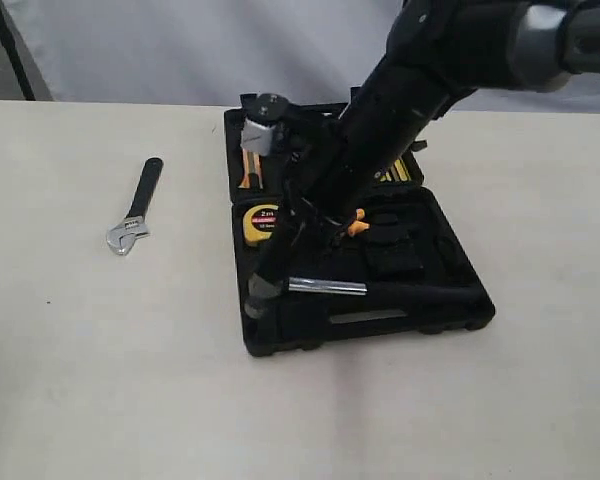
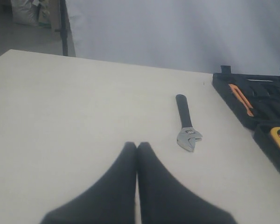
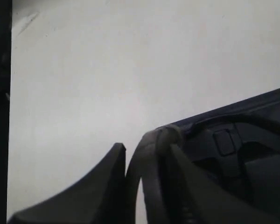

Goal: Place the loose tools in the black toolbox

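The black toolbox (image 1: 380,325) lies open on the table. The claw hammer (image 1: 325,287) lies across its front half, steel neck showing and black handle pointing right. My right gripper (image 1: 260,290) reaches down over the case and is shut on the hammer's head (image 3: 151,140) at the box's front-left corner (image 3: 252,154). The silver adjustable wrench (image 1: 132,210) lies loose on the table left of the box, also in the left wrist view (image 2: 186,123). My left gripper (image 2: 137,145) hovers short of the wrench, shut and empty.
A yellow tape measure (image 1: 261,222) and orange-handled pliers (image 1: 248,175) sit in their recesses in the box. The right arm (image 1: 400,100) crosses above the rear half of the case. A white backdrop hangs behind the table's far edge (image 2: 130,65).
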Robot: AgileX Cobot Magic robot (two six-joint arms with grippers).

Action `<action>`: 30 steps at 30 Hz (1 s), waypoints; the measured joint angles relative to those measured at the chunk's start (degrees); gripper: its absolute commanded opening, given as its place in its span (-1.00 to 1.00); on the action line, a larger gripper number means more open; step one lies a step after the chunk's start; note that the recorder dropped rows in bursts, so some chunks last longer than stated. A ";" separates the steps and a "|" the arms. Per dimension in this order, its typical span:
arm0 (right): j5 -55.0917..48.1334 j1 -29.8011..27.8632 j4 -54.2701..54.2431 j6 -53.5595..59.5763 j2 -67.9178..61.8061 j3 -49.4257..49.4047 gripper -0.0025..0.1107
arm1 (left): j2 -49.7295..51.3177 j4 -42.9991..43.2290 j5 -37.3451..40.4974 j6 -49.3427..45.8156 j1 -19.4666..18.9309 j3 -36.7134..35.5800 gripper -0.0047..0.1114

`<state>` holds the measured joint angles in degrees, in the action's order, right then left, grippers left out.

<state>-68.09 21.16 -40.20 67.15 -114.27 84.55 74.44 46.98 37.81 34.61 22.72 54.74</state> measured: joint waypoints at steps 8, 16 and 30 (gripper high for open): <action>-2.25 0.11 -0.35 2.98 -4.49 2.88 -0.96 | 0.00 0.00 0.00 0.00 0.00 0.00 -0.89; -0.25 0.22 -4.29 3.28 -5.03 4.42 -0.96 | 0.00 0.00 0.00 0.00 0.00 0.00 -0.89; 0.47 0.45 -2.41 -2.29 -2.73 4.92 -0.96 | 0.00 0.00 0.00 0.00 0.00 0.00 -0.89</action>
<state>-67.61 21.62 -42.61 64.86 -116.99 89.47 74.44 46.98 37.81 34.61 22.72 54.74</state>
